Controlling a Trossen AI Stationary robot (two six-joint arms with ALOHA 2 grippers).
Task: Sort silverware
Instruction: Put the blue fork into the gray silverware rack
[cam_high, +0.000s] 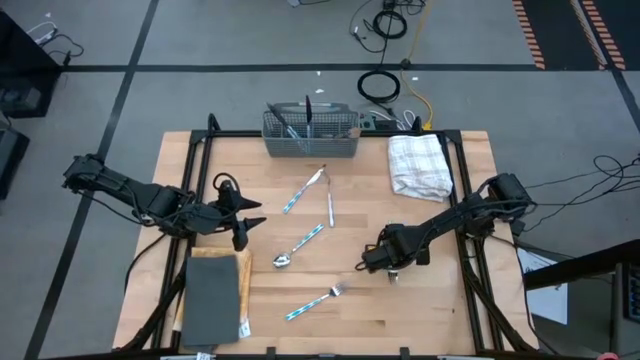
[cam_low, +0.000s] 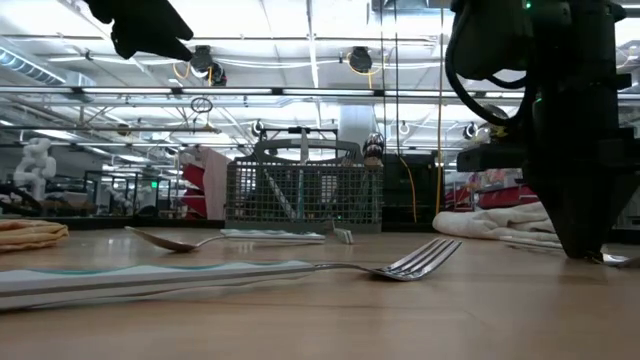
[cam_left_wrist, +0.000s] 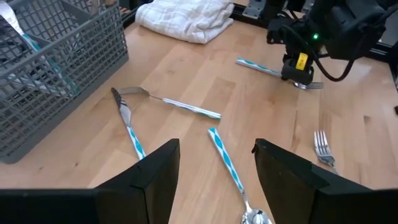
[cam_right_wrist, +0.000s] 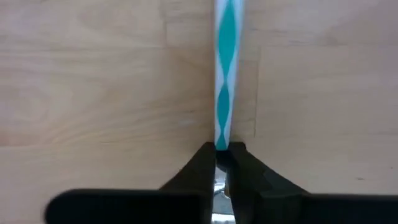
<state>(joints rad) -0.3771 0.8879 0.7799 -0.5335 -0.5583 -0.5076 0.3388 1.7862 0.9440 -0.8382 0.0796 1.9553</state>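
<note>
Blue-and-white handled silverware lies flat on the wooden table (cam_high: 420, 320): a knife (cam_high: 305, 190), another piece (cam_high: 330, 207), a spoon (cam_high: 300, 247) and a fork (cam_high: 316, 302). More pieces stand in the grey mesh basket (cam_high: 310, 135) at the far edge. My right gripper (cam_high: 390, 268) points down at the table's right middle, shut on another fork (cam_left_wrist: 261, 67). My left gripper (cam_high: 248, 215) hangs open above the table's left side, with nothing between its fingers (cam_left_wrist: 161, 168). My right gripper pinches the fork between its two fingers at the neck (cam_right_wrist: 222, 144), where the patterned handle meets the metal. The fingers come from above, pointing down, and lie across the fork. The fork lies flat on the table, its tines (cam_left_wrist: 313, 85) sticking out past the fingers.
A folded white towel (cam_high: 418, 165) lies at the far right. A dark grey pad (cam_high: 213, 297) sits at the near left corner. Bare wood shows between the loose pieces and along the near right edge.
</note>
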